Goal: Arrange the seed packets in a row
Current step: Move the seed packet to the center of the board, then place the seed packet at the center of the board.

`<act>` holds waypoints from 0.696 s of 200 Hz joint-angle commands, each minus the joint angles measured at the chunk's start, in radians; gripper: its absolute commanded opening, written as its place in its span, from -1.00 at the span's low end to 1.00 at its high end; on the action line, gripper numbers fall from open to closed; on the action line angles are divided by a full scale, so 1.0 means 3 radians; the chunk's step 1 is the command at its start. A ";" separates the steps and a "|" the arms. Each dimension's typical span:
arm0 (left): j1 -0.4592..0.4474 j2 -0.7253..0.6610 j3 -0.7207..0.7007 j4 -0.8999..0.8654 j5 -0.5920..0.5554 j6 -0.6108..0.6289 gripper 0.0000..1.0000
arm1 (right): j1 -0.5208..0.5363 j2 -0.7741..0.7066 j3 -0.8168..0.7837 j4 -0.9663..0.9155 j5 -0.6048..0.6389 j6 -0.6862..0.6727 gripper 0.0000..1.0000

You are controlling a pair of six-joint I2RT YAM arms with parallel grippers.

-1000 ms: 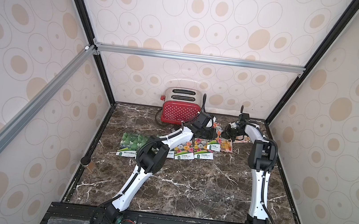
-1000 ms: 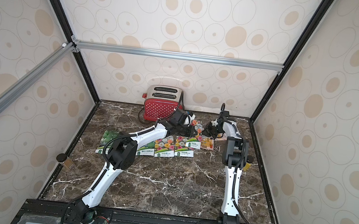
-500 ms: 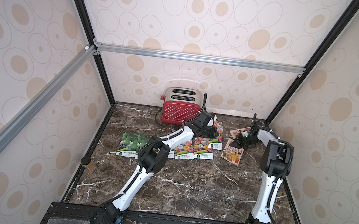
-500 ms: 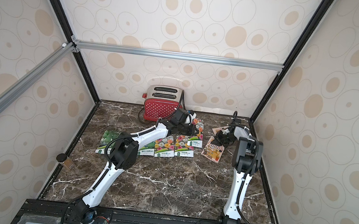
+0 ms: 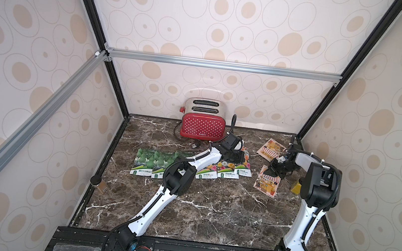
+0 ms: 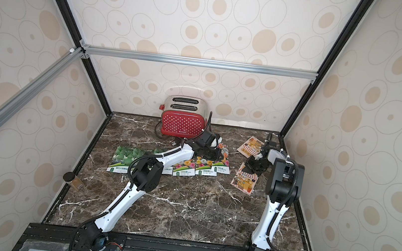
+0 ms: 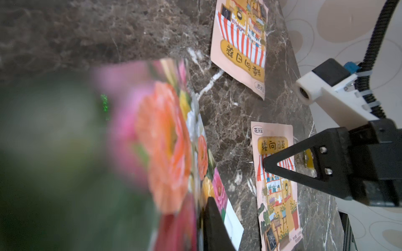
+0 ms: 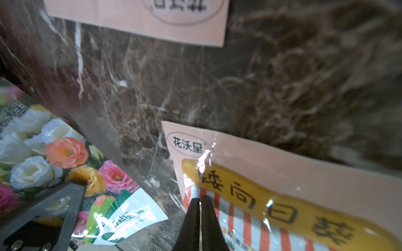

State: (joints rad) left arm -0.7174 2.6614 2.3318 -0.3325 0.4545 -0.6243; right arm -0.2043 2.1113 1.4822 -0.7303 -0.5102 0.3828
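The right gripper [image 8: 200,198] had its two black fingers pressed together, gripping nothing, with the tips at the striped awning of an orange-pink shop-print seed packet [image 5: 267,185]. That packet lay flat and slightly askew on the marble tabletop [image 5: 210,210], at the right end of the line. The left gripper [image 5: 236,158] was clamped on the far end of a flower-print packet [image 5: 243,171], tilting it up, with its white label end low. Just beside it lay two more flower-print packets [image 5: 226,172]. Further left were three green gourd packets [image 5: 144,162], one partly under the left arm. A second shop-print packet [image 5: 271,149] lay apart near the back right corner. A red polka-dot toaster [image 5: 202,130] stood against the back wall.
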 commanded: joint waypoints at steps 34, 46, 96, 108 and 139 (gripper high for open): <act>-0.0112 0.0188 0.0306 -0.0039 -0.0170 -0.0157 -0.68 | -0.0040 -0.0352 -0.0275 -0.0015 0.0316 -0.0114 -0.82; -0.0113 0.0222 0.0316 0.0025 -0.0195 -0.0209 -0.65 | -0.0049 -0.0419 -0.0295 -0.0028 0.0357 -0.0134 -0.82; -0.0130 0.0477 0.0490 0.0305 -0.0070 -0.0404 -0.63 | -0.0066 -0.0541 -0.0402 0.0038 0.0344 -0.0184 -0.82; -0.0130 0.0515 0.0500 0.0371 -0.0052 -0.0429 -0.63 | -0.0066 -0.0560 -0.0446 0.0092 0.0273 -0.0188 -0.82; -0.0144 0.0537 0.0517 0.0376 -0.0099 -0.0396 -0.62 | -0.0066 -0.0645 -0.0557 0.0238 0.0023 -0.0161 -0.81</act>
State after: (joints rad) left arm -0.7547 2.7895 2.4435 -0.2245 0.4400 -0.7303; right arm -0.2203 1.9648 1.3430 -0.6838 -0.4385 0.3485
